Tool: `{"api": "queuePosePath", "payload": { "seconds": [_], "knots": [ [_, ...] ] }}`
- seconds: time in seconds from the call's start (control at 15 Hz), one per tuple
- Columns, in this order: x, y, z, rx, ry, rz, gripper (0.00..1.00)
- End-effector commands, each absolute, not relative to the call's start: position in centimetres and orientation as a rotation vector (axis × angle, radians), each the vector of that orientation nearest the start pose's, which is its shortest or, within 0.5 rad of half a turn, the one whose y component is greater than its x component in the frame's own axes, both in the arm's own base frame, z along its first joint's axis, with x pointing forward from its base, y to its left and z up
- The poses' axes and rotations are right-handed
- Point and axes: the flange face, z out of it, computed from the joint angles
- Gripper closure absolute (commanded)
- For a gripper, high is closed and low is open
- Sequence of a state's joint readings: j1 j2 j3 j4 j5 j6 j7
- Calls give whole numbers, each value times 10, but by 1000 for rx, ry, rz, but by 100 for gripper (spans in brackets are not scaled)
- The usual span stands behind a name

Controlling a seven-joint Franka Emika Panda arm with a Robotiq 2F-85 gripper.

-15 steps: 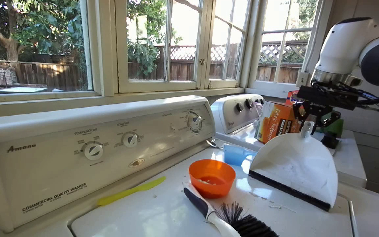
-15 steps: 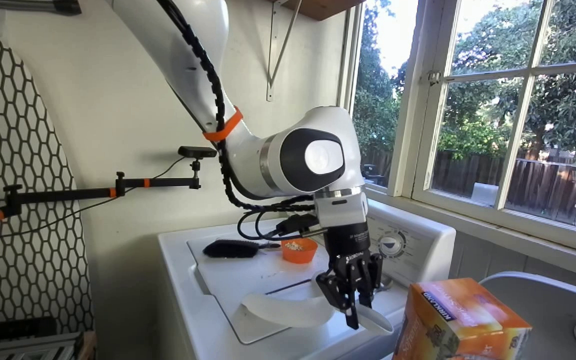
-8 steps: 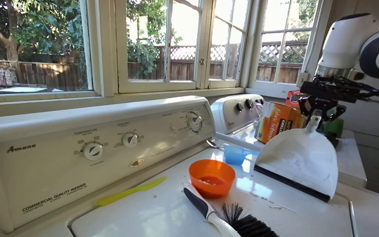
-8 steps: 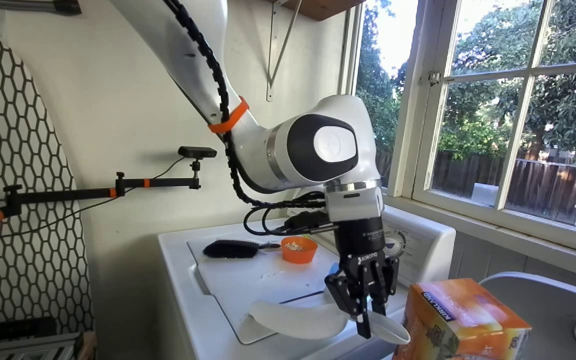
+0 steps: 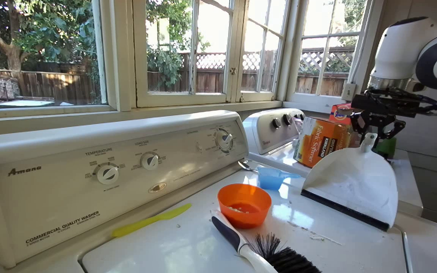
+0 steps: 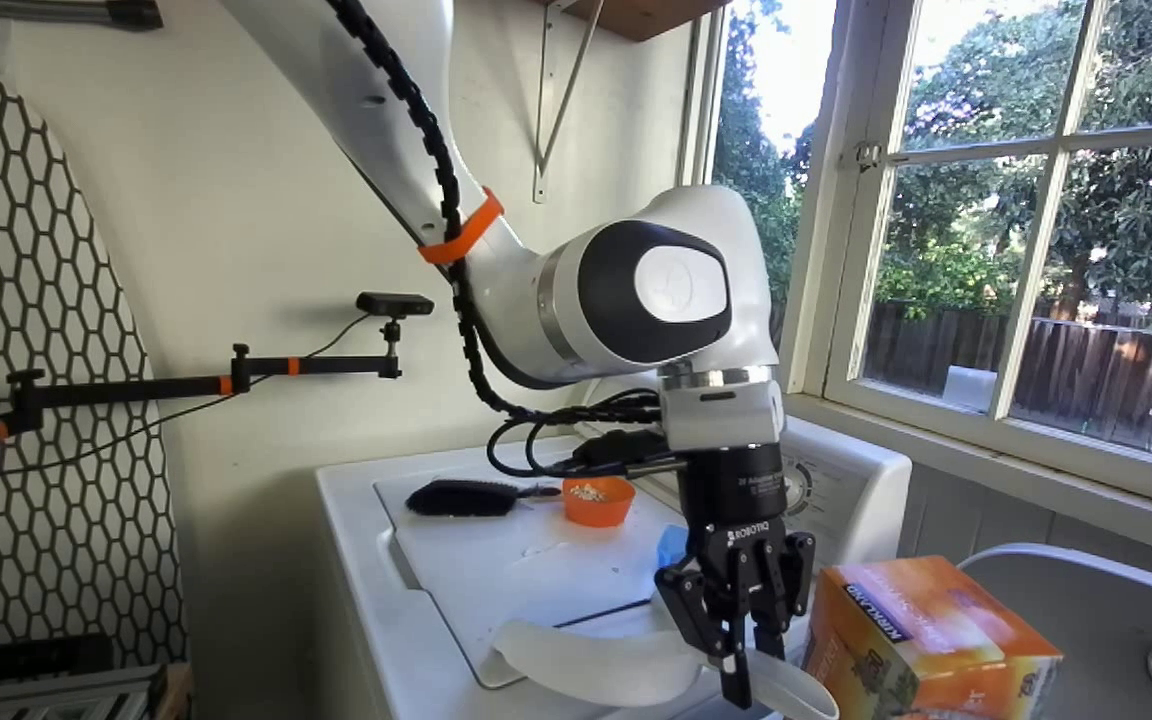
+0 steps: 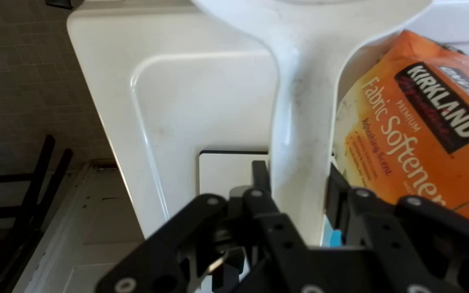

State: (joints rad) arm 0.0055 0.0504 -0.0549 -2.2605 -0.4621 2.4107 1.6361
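My gripper (image 7: 298, 175) is shut on the handle of a white dustpan (image 5: 355, 182), with one finger on each side of it, as the wrist view shows. The dustpan has a black lip and hangs tilted, lip down, above the far end of the white washer lid. In an exterior view my gripper (image 6: 751, 668) points down and the handle end of the dustpan (image 6: 601, 665) comes close to an orange fabric softener box (image 6: 926, 640); I cannot tell if they touch. The box (image 7: 426, 122) also shows at right in the wrist view.
On the washer lid are an orange bowl (image 5: 244, 214) with pale bits in it, a black-bristled brush (image 5: 254, 256), a yellow plastic knife (image 5: 152, 220), a blue cup (image 5: 271, 179) and scattered crumbs (image 5: 316, 237). A second appliance (image 5: 271, 131) stands beyond, below the windows.
The gripper and dustpan have moved away from the bowl toward the softener box side. The dustpan rose a little at first. The grip is unchanged, and the other objects have stayed put.
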Motion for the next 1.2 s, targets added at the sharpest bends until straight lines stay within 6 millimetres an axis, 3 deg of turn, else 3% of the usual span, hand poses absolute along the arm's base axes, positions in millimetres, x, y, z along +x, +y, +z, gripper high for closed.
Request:
{"api": "queuePosePath", "payload": {
  "seconds": [0.0, 0.47, 1.13],
  "knots": [
    [523, -32, 354, -2589, 2013, -498, 90],
    [510, -11, 351, -2643, 1927, -488, 90],
    [496, 11, 340, -2623, 1987, -587, 90]
  ]
}}
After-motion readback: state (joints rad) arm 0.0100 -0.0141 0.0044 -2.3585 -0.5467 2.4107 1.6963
